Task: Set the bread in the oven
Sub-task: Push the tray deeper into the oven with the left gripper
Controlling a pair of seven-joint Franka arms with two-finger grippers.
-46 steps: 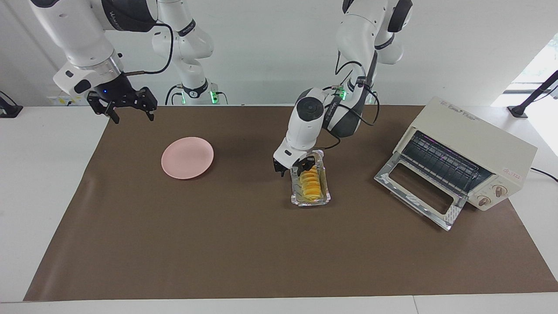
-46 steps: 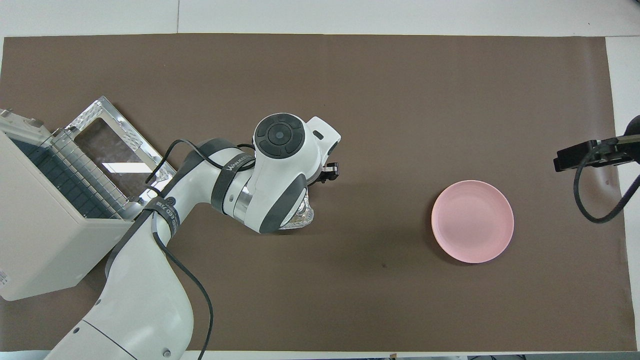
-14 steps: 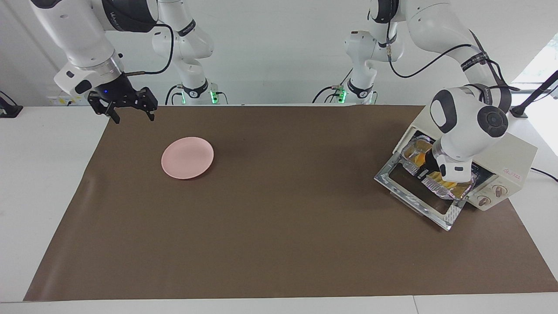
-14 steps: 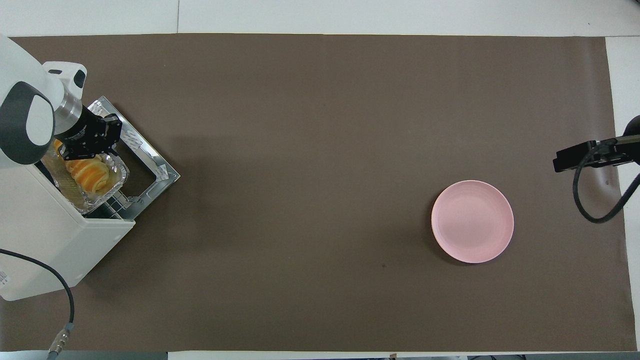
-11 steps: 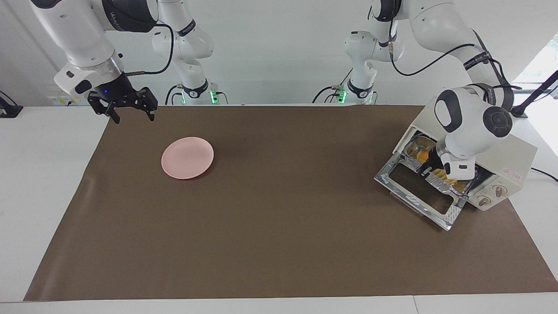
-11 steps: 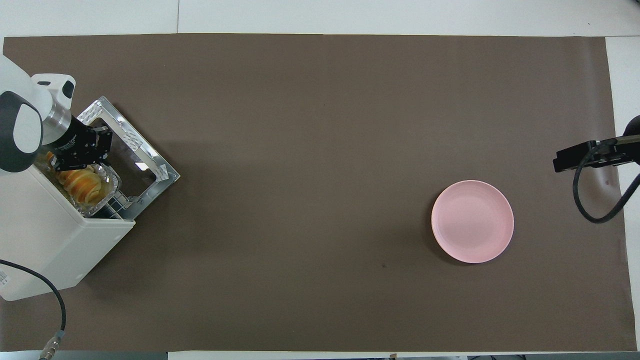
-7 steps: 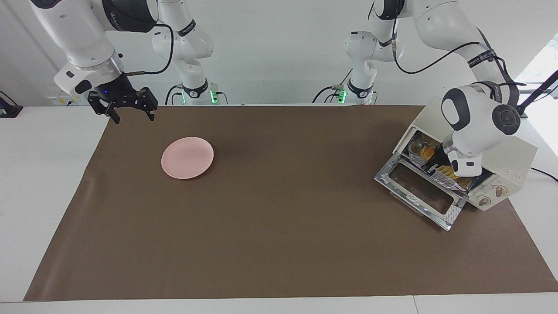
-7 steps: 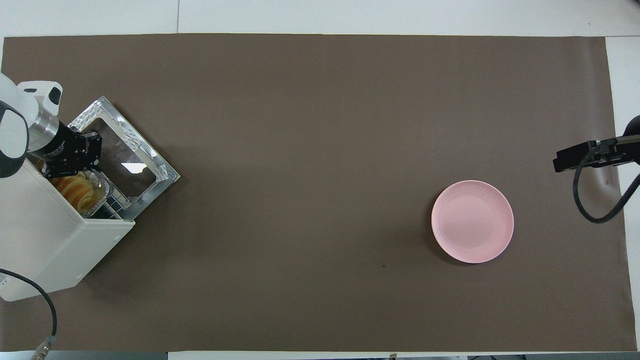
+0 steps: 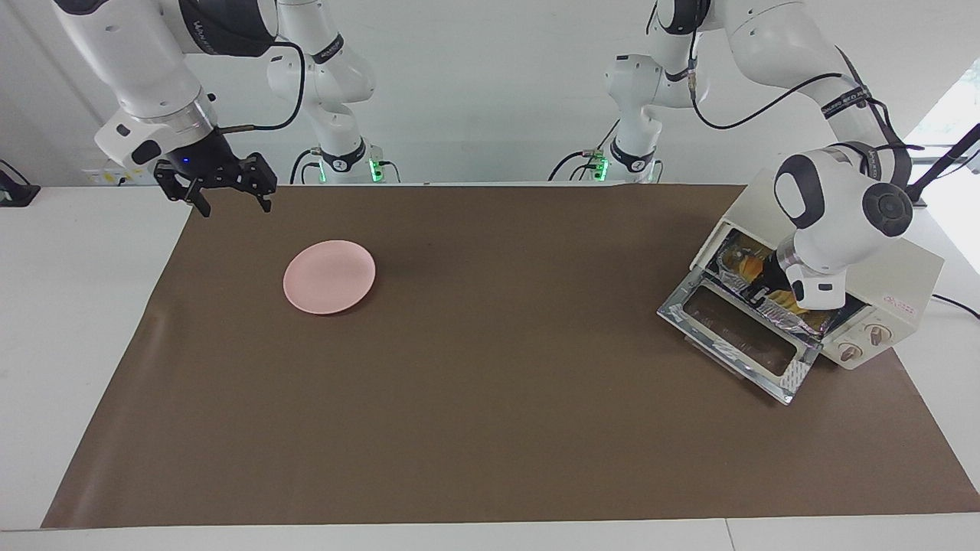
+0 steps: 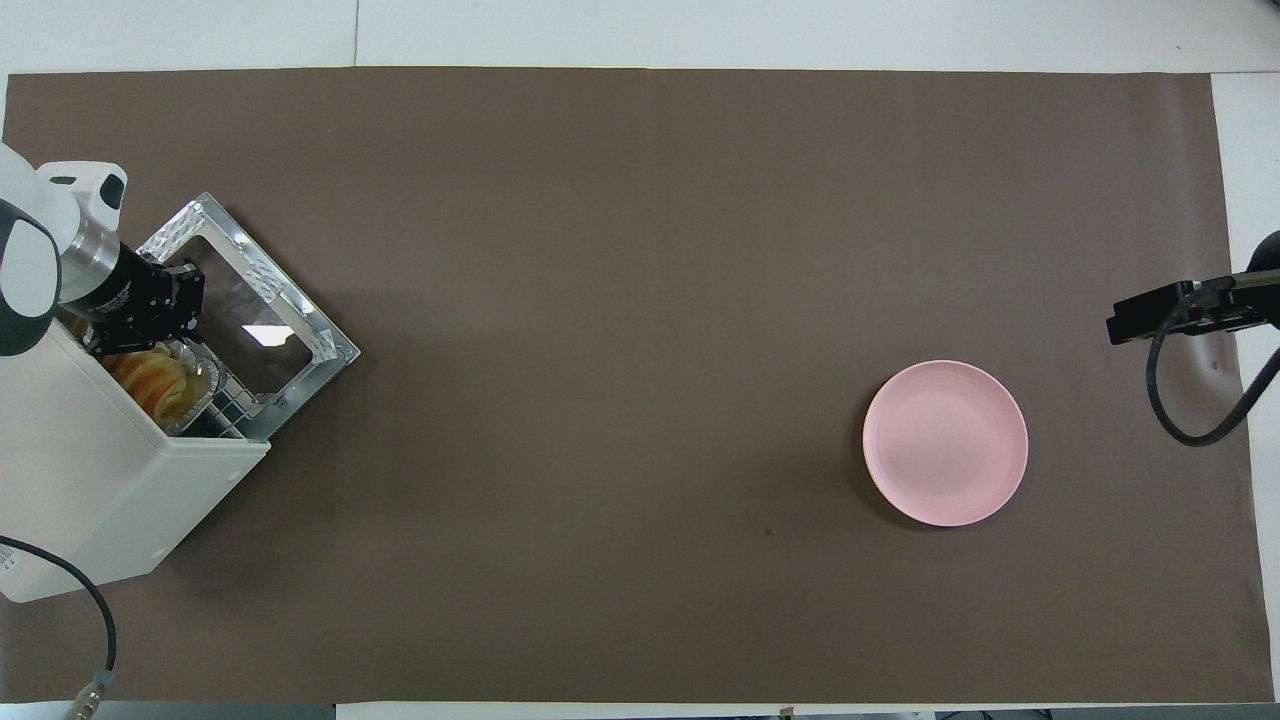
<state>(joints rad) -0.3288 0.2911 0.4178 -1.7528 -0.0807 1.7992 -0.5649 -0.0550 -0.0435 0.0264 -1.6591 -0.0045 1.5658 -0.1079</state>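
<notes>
while the left claw (image 9: 766, 289), grip impossible to tell, hangs over the bread's (image 10: 150, 385) foil tray (image 9: 792, 320) in the oven (image 9: 907, 268) mouth, seat it flat before backing out; right claw (image 9: 230, 200) waits open, empty

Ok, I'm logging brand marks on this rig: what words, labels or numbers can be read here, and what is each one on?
No text here reads with certainty.
Right arm, dark joint cover: white lettering, cut off and too small to read.
Left arm, cable strap: white lettering, too small to read.
Oven, side: red label, blurred.
Oven knobs: the marks round them are too small.
Pink plate: none.
</notes>
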